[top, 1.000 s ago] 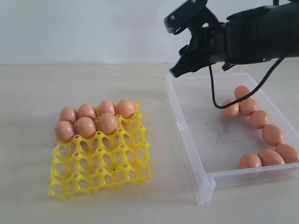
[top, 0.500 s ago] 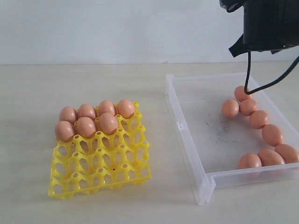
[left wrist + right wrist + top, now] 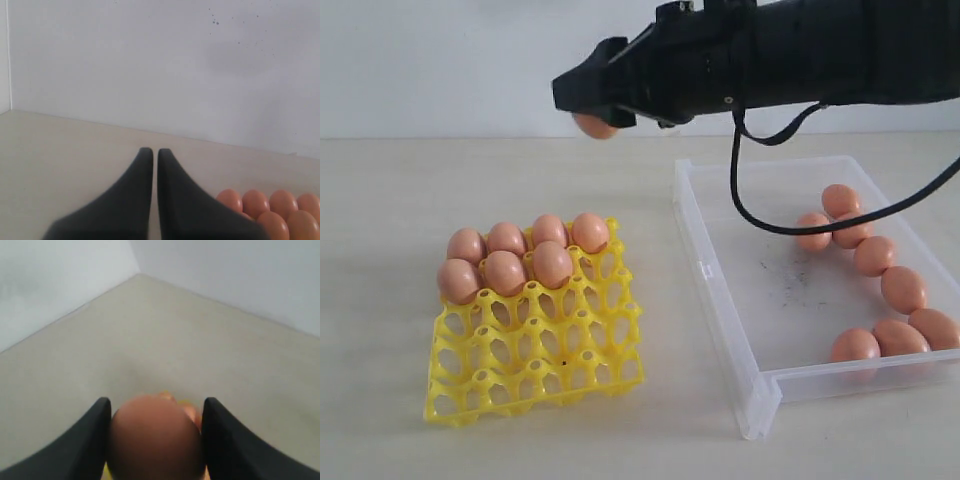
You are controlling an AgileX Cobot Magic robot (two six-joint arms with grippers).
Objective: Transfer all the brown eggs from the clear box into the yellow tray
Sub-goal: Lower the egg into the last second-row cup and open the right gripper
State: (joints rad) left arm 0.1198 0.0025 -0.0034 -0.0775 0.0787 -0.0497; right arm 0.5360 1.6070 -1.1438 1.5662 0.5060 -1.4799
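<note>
Swung over from the clear box (image 3: 720, 300), my right gripper (image 3: 588, 112) pinches a brown egg (image 3: 595, 127) high near the yellow tray (image 3: 440, 410) (left gripper (image 3: 150, 152) pressed together); I'd descend slowly, centred over an empty cup (image 3: 542, 330).

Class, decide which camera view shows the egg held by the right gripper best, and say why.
The right wrist view: the held egg fills the gap between the fingers of the right gripper, touching both. The exterior view shows only its underside peeking below the gripper tip. The left wrist view misses it, showing only other eggs.
</note>
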